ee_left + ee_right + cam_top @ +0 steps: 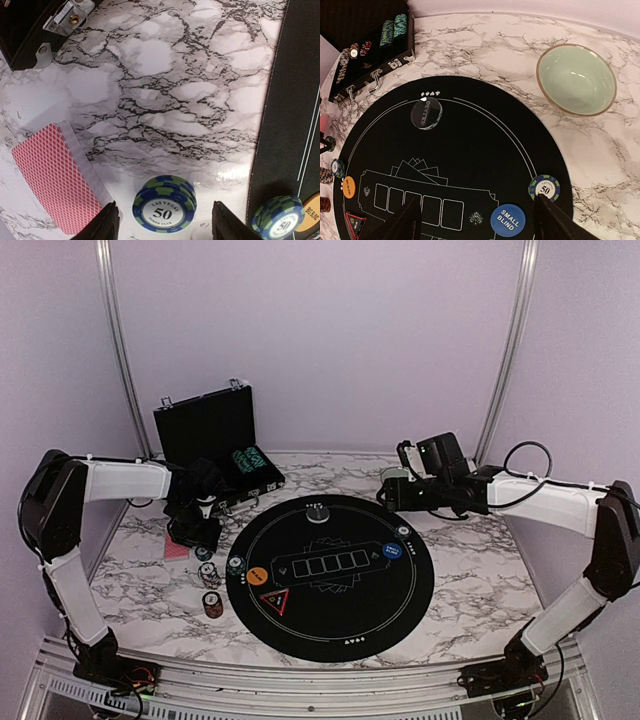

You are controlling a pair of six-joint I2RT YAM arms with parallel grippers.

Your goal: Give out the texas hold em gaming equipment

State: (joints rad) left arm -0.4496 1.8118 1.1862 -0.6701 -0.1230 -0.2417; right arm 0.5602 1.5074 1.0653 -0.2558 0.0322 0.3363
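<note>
The left jaws stand apart astride the blue chip stack [164,204] on the bench [150,75] just left of the black mat [285,125], so closing off-centre could topple it or snag the card deck [55,180] farther out from the mat, while the right jaws hang apart, empty, over the mat.

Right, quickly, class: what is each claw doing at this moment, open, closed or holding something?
Left claw: open, straddling the blue chip stack without gripping it.
Right claw: open, holding nothing.
</note>
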